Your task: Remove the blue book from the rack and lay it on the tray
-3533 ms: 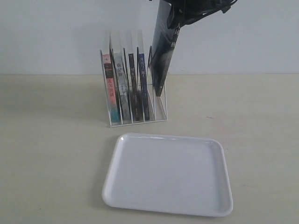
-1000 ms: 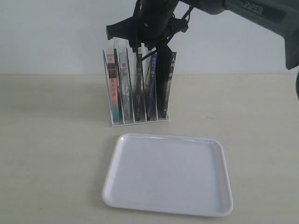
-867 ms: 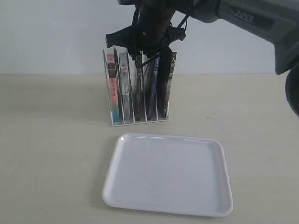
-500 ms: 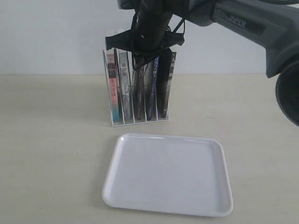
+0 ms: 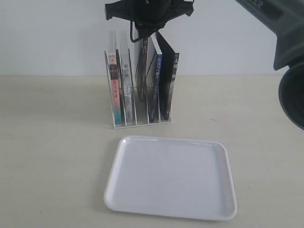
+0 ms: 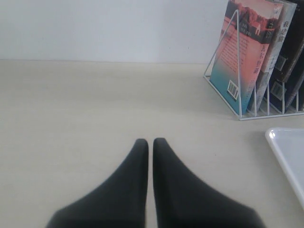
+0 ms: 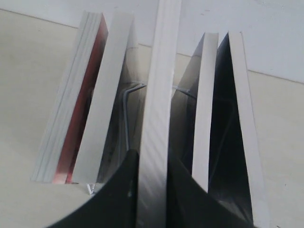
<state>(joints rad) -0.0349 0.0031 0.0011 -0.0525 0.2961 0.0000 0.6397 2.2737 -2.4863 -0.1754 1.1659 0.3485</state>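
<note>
Right gripper (image 7: 152,161): clamped on the dark-spined book (image 5: 141,90), with a black finger flat against each face and the white page edge between. Hangs from the right arm (image 5: 270,19); enters from the upper right of the exterior view and ends over the rack top. Left gripper (image 6: 150,141): pinched closed on nothing, tips touching, low over the table, well to the left of the rack.

Table (image 5: 52,142): pale and wide. Meets the white wall (image 5: 47,38) just behind the rack. Broad open surface on both sides of rack and tray.

Tray (image 5: 171,175): white, low rim, rounded corners. Lies flat in front of the rack, parted from it by a strip of table. Near rim close to the lower frame edge.

Rack (image 5: 140,124): white wire, five slots, one tilted book in each. From the left: pink-spined book (image 5: 113,85), pale-spined book (image 5: 126,90), dark-spined book, blue book (image 5: 153,90), black book (image 5: 169,80). Blue book: fourth slot, just right of the clamped one, not held. Top edges fanned apart in the right wrist view, with wedge gaps on both sides of the clamped book.

Writing: white characters on the spines, too small to read. Barcode stickers (image 6: 232,89) on the back covers in the left wrist view. White lettering on the right arm, cut off by the frame edge.
</note>
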